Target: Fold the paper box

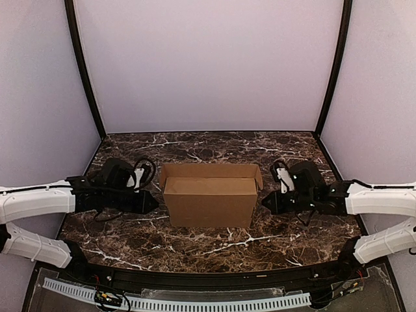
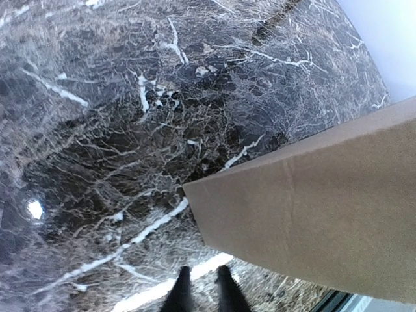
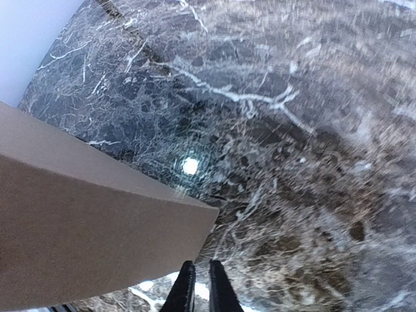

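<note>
Plain brown box (image 1: 209, 201) is sitting between left gripper (image 1: 155, 202) and right gripper (image 1: 264, 200) — both pinching almost closed, empty, just beside it.

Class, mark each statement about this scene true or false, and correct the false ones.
1. The paper box sits on the marble table between the two grippers. True.
2. The left gripper is clamped on the box. False: it is beside the box's left end, holding nothing.
3. The visible sides of the box are plain brown with no print. True.
4. The right gripper is above the top of the box. False: it is off the box's right end, pointing towards it.
</note>
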Robot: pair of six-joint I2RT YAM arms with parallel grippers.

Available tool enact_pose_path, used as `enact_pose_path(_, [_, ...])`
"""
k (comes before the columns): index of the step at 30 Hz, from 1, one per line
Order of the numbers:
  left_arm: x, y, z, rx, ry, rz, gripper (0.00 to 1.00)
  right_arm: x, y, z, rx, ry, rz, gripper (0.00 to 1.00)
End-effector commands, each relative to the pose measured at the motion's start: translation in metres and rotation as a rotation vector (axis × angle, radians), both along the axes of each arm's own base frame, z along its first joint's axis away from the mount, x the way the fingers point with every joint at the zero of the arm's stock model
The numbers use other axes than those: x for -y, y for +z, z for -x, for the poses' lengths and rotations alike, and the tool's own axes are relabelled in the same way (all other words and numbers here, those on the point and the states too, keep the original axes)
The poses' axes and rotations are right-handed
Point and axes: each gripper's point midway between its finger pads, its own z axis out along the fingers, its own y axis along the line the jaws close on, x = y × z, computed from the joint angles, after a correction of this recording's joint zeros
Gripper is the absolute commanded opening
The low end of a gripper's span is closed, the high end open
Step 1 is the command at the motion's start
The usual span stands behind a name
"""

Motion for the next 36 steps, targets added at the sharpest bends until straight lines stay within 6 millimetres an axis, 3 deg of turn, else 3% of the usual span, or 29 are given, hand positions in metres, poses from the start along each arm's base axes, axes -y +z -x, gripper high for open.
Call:
enact_pose_path(1, [-0.031,0.030,-0.003,0.074,0.033,-0.163,0.26,0.030,0.046,-0.012,0.149,-0.065,0.123,0.13])
enact_pose_path(5, [-0.041,0.078,-0.016,0.175,0.057,-0.217,0.54,0.033,0.100,-0.012,0.259,-0.050,0.077,0.25])
enact_pose_path(11, [-0.046,0.124,-0.027,0.274,0.064,-0.243,0.90,0.025,0.151,-0.005,0.323,0.021,0.020,0.35])
enact_pose_path(13, [-0.044,0.139,-0.028,0.301,0.058,-0.232,0.97,0.022,0.164,-0.001,0.338,0.044,-0.010,0.37])
enact_pose_path(19, [-0.025,0.174,-0.026,0.371,-0.020,-0.121,0.99,0.007,0.189,0.010,0.360,0.142,-0.081,0.41])
enact_pose_path(22, [-0.015,0.177,-0.025,0.380,-0.063,-0.097,0.87,0.000,0.189,0.012,0.344,0.179,-0.093,0.38])
enact_pose_path(24, [-0.009,0.175,-0.023,0.367,-0.090,-0.083,0.72,-0.005,0.188,0.013,0.330,0.197,-0.096,0.32])
enact_pose_path(26, [-0.003,0.171,-0.020,0.338,-0.120,-0.071,0.43,-0.009,0.184,0.014,0.314,0.214,-0.098,0.23])
enact_pose_path(28, [0.003,0.165,-0.017,0.302,-0.150,-0.060,0.27,-0.012,0.181,0.015,0.297,0.229,-0.104,0.16])
enact_pose_path(36, [0.017,0.157,-0.011,0.252,-0.204,-0.018,0.04,-0.018,0.171,0.015,0.260,0.245,-0.101,0.00])
